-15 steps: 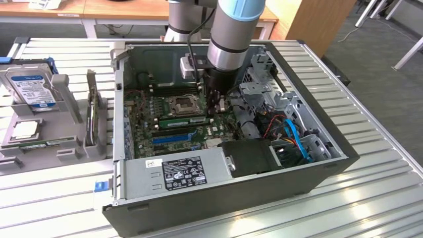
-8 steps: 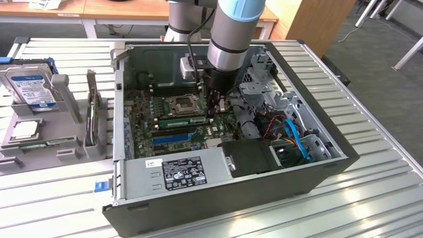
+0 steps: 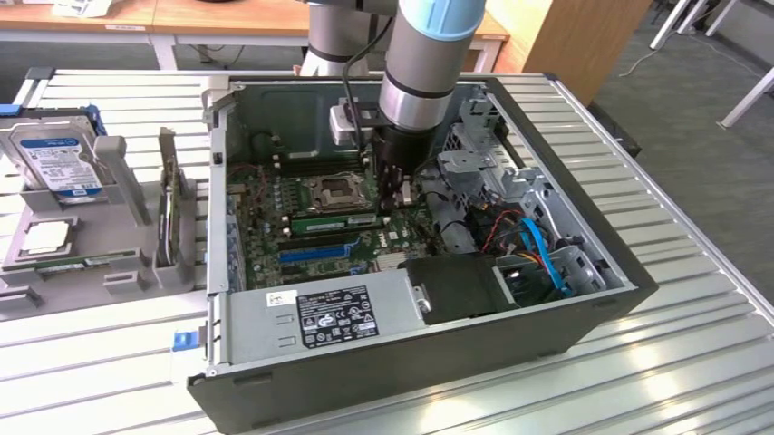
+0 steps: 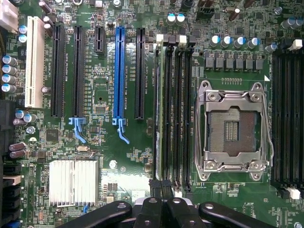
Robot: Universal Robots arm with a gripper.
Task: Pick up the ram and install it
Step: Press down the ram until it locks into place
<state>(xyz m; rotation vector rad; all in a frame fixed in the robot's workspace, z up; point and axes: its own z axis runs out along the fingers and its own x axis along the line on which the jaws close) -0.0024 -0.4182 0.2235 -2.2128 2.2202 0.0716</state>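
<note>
The ram (image 3: pixel 333 220) is a thin green stick that lies along a memory slot of the motherboard, just beside the CPU socket (image 3: pixel 335 192). In the wrist view the ram (image 4: pixel 167 118) shows edge-on inside one of the black slots next to the CPU socket (image 4: pixel 232 130). My gripper (image 3: pixel 393 195) reaches down into the open computer case (image 3: pixel 581 317) at the end of that stick nearest the exterior view's right. From the wrist, my gripper (image 4: pixel 164 202) has its black fingers (image 4: pixel 151 209) shut together directly over the end of the ram's slot. Nothing shows between them.
A grey power supply (image 3: pixel 326 313) and a black fan housing (image 3: pixel 466 285) fill the case's near side, with drive bays and cables (image 3: pixel 532 245) at the exterior view's right. Outside, a parts tray (image 3: pixel 72 263) holds a hard drive (image 3: pixel 54 159) and an upright dark card (image 3: pixel 169 199).
</note>
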